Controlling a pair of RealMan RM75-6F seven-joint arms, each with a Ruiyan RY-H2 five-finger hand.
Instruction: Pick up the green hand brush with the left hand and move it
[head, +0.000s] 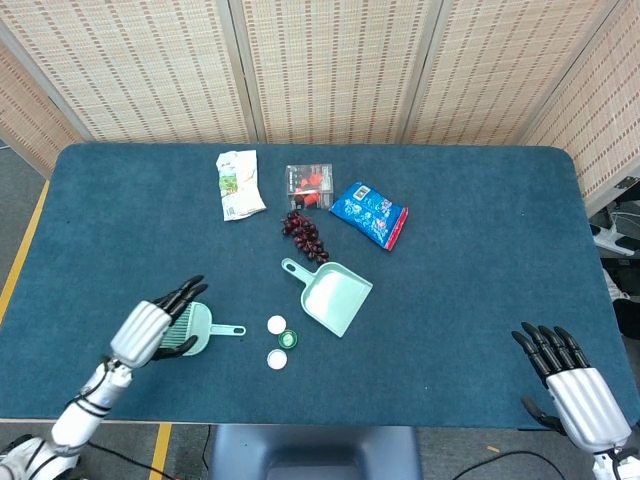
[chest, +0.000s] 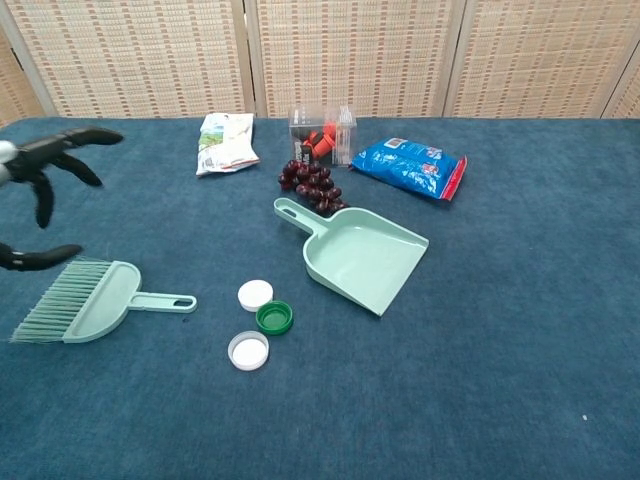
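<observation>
The green hand brush (chest: 95, 308) lies flat on the blue table, bristles to the left and handle pointing right toward the bottle caps; in the head view the green hand brush (head: 200, 329) is partly covered by my left hand. My left hand (head: 150, 330) hovers above and to the left of it with fingers spread, holding nothing; in the chest view only the dark fingertips (chest: 60, 143) of that hand show at the left edge. My right hand (head: 574, 386) hangs open at the table's near right corner, out of the chest view.
A green dustpan (chest: 362, 253) lies mid-table. Two white caps (chest: 255, 294) and a green cap (chest: 274, 317) sit right of the brush handle. Grapes (chest: 312, 183), a clear box (chest: 322, 133), a blue snack bag (chest: 411, 165) and a white packet (chest: 226, 141) lie farther back.
</observation>
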